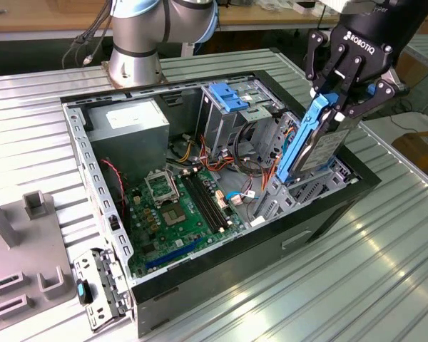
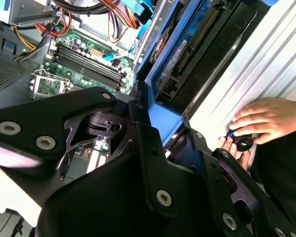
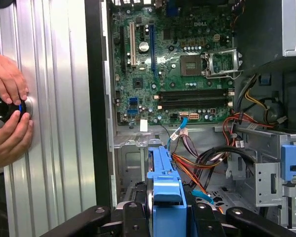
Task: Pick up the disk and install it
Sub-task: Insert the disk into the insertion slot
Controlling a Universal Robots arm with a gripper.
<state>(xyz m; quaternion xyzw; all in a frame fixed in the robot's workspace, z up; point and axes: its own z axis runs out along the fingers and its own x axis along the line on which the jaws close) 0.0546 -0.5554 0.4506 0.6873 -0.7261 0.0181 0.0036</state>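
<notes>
On the ribbed desk (image 1: 385,285) lies the open computer case (image 1: 228,281), and over its drive bay (image 1: 310,191) the hand (image 1: 341,105) clamps the disk (image 1: 319,146) by its upper end, held steep, likely so its blue rails meet the slot, with loose cables (image 1: 253,169) crowding just beside.

Blue-railed disk (image 2: 183,47) within the pincer (image 2: 164,126)
</notes>
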